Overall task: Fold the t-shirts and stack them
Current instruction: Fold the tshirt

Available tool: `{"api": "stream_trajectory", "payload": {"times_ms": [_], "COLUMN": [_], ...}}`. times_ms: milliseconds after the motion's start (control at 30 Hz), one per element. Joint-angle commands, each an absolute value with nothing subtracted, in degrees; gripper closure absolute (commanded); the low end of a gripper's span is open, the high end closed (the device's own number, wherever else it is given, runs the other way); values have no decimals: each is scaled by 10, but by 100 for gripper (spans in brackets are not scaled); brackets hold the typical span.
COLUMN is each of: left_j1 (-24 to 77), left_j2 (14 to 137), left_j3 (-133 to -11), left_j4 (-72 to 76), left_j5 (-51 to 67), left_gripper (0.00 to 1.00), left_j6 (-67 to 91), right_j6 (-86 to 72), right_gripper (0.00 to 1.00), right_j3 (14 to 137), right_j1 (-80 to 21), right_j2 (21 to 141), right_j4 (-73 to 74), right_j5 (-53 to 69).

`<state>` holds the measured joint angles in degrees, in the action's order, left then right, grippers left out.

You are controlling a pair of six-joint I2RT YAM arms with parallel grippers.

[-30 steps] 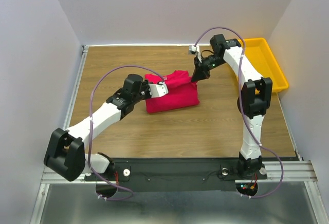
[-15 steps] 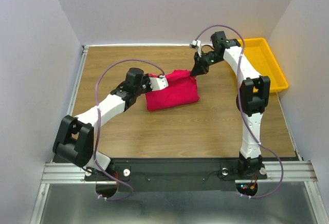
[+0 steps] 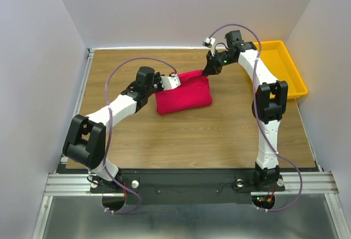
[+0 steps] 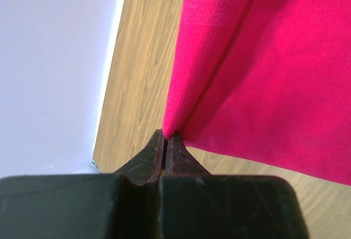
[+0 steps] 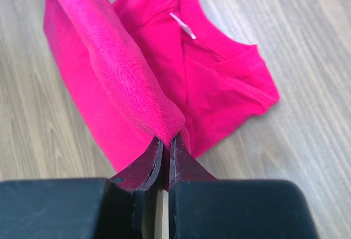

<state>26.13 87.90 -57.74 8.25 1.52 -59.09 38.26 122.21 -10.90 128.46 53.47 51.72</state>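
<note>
One crimson-red t-shirt (image 3: 184,92) lies partly folded on the wooden table, its far edge lifted. My left gripper (image 3: 173,79) is shut on its far left corner; the left wrist view shows the cloth (image 4: 263,58) pinched between my closed fingers (image 4: 166,140). My right gripper (image 3: 207,73) is shut on its far right corner; the right wrist view shows a fold of fabric (image 5: 115,69) clamped in the fingers (image 5: 164,146), with the collar and white neck label (image 5: 182,26) lying below.
A yellow plastic tray (image 3: 285,63) sits at the table's far right corner, behind my right arm. White walls close in the table on three sides. Bare wood (image 3: 192,135) lies between the shirt and the arm bases.
Both grippers have moved away from the bases toward the far side, carrying the shirt's held edge with them. The shirt now lies flatter and further back.
</note>
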Motion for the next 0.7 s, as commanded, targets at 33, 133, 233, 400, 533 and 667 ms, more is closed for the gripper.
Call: {"api": "stream_trajectory", "payload": {"times_ms": [33,133,233,400,533,667], "left_j1": [256,254,254,252,249,244], "left_j2": [891,904,916,934,948,966], "left_j3": [-614,-620,-626,-634,-641,-649], "left_j4": [127,142,149,169,177,177], "left_j5": [6,5,-11,-31,-39,-39], "left_gripper": [100,100,100,100,100,100], "left_j6": [-597,-597,-597,-593,-592,-592], "right_j6": [338,323,305,273,250,234], "right_gripper": [99,99,99,99,99,100], "right_j3": [1249,1248,1245,1235,1225,1226], "right_j1": [-105,-105,-105,-104,-104,-105], "right_j2": [1291,1294,1295,1298,1300,1311], "right_j4": [465,447,426,387,354,335], "right_j5": [507,497,488,476,465,461]}}
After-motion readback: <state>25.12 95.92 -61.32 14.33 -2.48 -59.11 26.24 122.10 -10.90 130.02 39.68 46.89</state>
